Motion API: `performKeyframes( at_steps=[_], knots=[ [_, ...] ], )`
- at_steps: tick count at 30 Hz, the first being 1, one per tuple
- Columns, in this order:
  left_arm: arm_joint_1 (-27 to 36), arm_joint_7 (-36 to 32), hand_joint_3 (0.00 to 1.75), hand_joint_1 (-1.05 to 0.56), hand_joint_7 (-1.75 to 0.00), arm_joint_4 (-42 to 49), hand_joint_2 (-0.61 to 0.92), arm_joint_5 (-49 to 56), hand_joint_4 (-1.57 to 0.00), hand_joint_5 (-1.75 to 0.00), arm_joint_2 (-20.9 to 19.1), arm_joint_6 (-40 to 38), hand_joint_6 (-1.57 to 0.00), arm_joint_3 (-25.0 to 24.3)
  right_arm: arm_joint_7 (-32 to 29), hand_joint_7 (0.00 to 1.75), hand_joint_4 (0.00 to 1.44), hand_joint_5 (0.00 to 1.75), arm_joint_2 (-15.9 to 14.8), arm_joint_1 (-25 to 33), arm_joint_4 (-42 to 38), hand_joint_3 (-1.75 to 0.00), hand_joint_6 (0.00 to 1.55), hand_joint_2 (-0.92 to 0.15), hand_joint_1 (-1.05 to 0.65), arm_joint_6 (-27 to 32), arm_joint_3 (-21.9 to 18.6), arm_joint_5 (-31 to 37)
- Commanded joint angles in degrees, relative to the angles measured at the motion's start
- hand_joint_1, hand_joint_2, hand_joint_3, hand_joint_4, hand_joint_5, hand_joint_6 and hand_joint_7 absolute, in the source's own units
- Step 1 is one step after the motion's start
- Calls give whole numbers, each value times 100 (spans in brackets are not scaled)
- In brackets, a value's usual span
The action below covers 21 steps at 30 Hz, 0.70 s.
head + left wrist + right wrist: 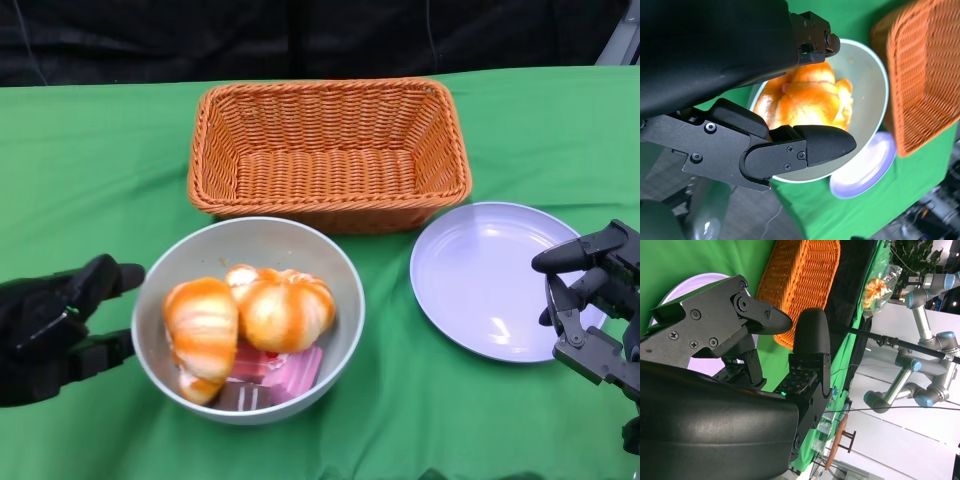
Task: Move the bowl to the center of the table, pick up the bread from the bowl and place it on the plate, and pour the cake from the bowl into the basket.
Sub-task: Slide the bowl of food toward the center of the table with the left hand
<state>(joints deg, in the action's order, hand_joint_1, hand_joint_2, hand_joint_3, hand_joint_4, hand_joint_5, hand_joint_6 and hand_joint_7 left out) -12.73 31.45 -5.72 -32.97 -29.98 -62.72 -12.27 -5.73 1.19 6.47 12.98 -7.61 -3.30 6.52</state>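
Your left hand (pixel 55 325) sits at the table's (pixel 90 170) near left edge with fingers spread apart, holding nothing, just beside the grey bowl (pixel 330 270) without touching it. The bowl, near the front middle, holds the bread (pixel 250 310) and pink cake (pixel 275 372), just before the basket (pixel 328 150). Your right hand (pixel 590 300) hovers empty, fingers nearly closed, over the plate's (pixel 480 270) right rim.

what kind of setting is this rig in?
Likely a robotics lab: a table under green cloth with staged props, a wicker basket and a bowl of bread, and silver-blue robot arms in the background.
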Motion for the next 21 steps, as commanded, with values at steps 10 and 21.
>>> performKeyframes(
  at_steps=[10, 21],
  knots=[
    [-50, 80, 63, -76, 0, -282, 92, -217, -4, -1, 110, -162, -3, 373, -190, 122, 77, 148, -32, -19, -46, -74, 71, -66, -15, -162, 15, 249],
    [-334, -56, 61, -76, -2, -503, 92, -202, -12, -5, 477, -372, -6, 726, -256, 123, 80, 142, -22, -46, -118, -68, 72, -68, -17, -233, 12, 304]
  ],
)
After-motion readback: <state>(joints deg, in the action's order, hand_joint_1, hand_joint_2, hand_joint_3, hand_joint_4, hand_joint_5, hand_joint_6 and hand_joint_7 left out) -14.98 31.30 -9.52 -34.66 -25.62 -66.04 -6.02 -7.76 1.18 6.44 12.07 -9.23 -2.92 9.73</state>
